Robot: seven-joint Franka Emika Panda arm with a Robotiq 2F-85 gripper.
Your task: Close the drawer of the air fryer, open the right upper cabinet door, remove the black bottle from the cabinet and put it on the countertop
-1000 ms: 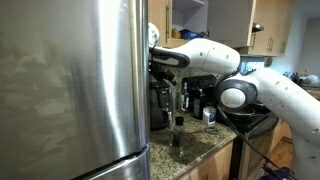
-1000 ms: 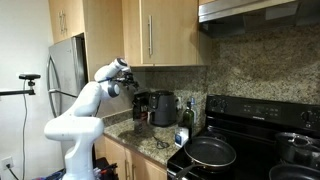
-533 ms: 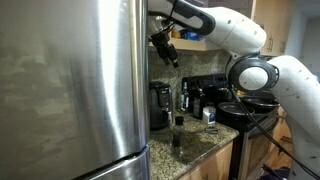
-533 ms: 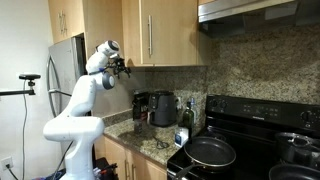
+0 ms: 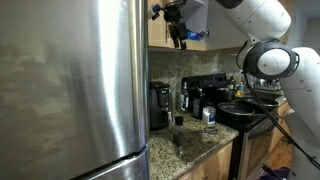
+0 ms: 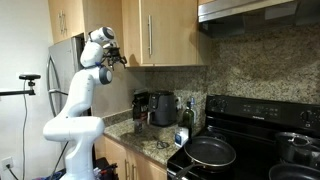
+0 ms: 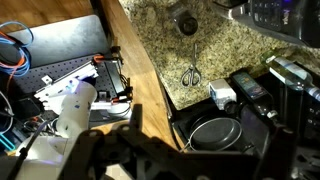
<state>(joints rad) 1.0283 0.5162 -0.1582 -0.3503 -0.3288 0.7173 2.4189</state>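
White arm (image 6: 78,100) holds its empty gripper high beside the light-wood cabinet (image 6: 165,30), well above the granite table (image 5: 200,145); the jaws are fully open.

In an exterior view your camera sits tight against the refrigerator (image 5: 70,90), which fills everything toward 9 o'clock, and looks along the countertop (image 5: 200,148) to the stove (image 5: 250,118). In an exterior view shot from well back, you face the cabinet (image 6: 160,30) fronts, with the stove at 4 o'clock. Your wrist view looks down from high up. All three share the countertop and stove.
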